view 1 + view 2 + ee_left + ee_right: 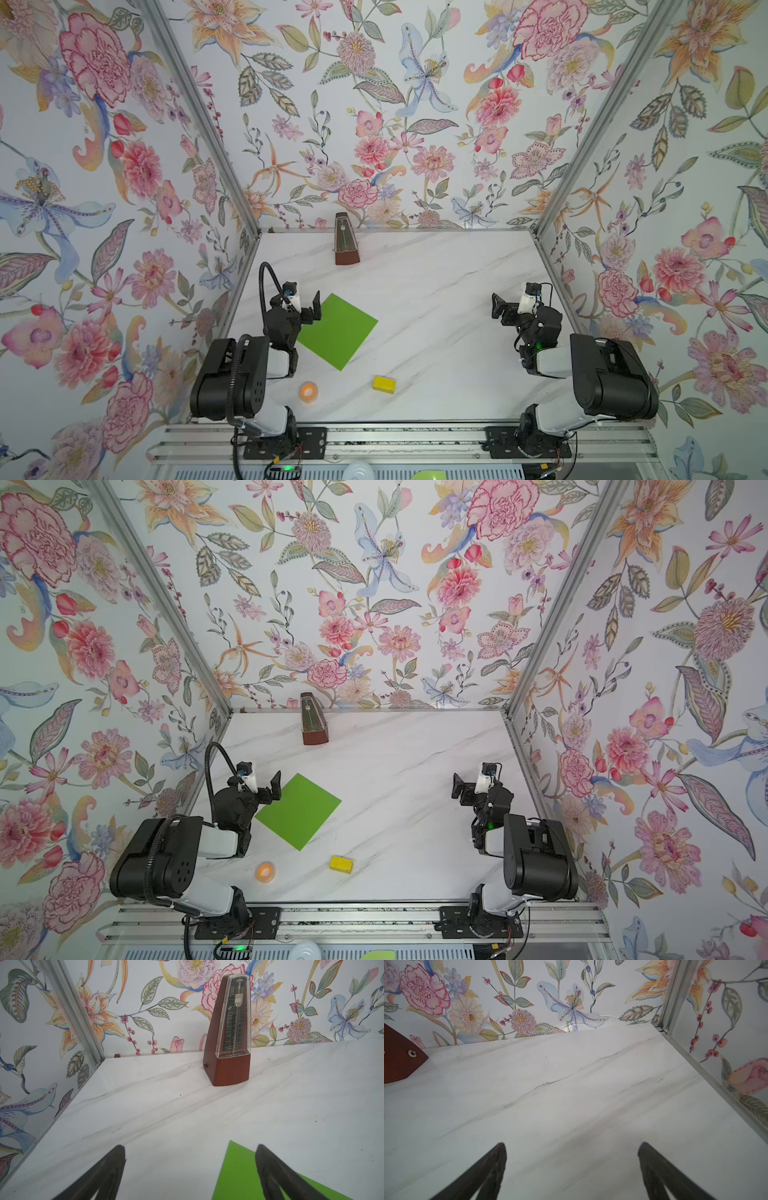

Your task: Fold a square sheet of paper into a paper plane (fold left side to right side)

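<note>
The square sheet of paper [338, 330] [299, 810] is bright lime green. It lies flat and unfolded on the white marble table, turned like a diamond, left of the middle in both top views. My left gripper [311, 311] [272, 789] hovers open over the sheet's upper left edge. In the left wrist view one corner of the sheet [234, 1176] lies under the open left gripper [190, 1148]. My right gripper [498, 307] [459, 789] [572, 1145] is open and empty above bare table at the right, far from the sheet. No paper plane is in view.
A brown metronome [347, 241] [313, 721] [228, 1043] stands at the back of the table. A small yellow block [384, 384] [341, 864] and an orange tape roll [308, 391] [265, 871] lie near the front edge. Floral walls close in three sides.
</note>
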Motion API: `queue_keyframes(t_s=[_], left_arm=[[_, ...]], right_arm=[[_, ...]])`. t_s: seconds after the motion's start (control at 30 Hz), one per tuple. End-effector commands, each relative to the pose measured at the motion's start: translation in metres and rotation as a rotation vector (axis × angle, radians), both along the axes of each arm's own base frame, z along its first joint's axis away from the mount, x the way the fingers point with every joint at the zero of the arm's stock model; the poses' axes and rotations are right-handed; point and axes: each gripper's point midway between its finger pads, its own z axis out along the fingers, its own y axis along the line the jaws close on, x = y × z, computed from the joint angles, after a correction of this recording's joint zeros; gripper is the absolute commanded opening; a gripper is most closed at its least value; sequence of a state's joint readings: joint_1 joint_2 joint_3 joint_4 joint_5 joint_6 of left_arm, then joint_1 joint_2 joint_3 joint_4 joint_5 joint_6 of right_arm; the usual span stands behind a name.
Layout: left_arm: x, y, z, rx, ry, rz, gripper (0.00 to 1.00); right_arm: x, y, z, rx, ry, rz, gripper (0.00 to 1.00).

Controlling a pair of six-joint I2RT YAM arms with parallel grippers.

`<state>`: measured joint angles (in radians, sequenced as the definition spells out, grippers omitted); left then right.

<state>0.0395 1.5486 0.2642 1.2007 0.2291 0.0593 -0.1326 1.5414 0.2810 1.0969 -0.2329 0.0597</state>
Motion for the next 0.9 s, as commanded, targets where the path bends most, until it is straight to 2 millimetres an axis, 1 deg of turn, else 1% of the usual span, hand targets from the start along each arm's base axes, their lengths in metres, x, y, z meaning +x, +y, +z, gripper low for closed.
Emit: queue_keyframes(t_s=[0.0, 0.5, 0.53, 0.63, 0.87], left_arm=[[-0.001, -0.002, 0.005, 0.005, -0.027, -0.014, 0.99], [-0.001, -0.001, 0.005, 0.007, -0.029, -0.01, 0.99], [-0.001, 0.0, 0.005, 0.004, -0.028, -0.001, 0.99], [0.002, 0.014, 0.003, -0.009, -0.012, 0.079, 0.99], [0.002, 0.014, 0.004, -0.01, -0.016, 0.08, 0.99]], right_arm=[[0.002, 0.001, 0.007, -0.011, -0.03, 0.015, 0.99], [0.001, 0.001, 0.006, -0.009, -0.029, 0.013, 0.99], [0.001, 0.001, 0.006, -0.009, -0.029, 0.013, 0.99], [0.002, 0.001, 0.007, -0.009, -0.031, 0.013, 0.99], [0.001, 0.001, 0.006, -0.008, -0.03, 0.011, 0.99]])
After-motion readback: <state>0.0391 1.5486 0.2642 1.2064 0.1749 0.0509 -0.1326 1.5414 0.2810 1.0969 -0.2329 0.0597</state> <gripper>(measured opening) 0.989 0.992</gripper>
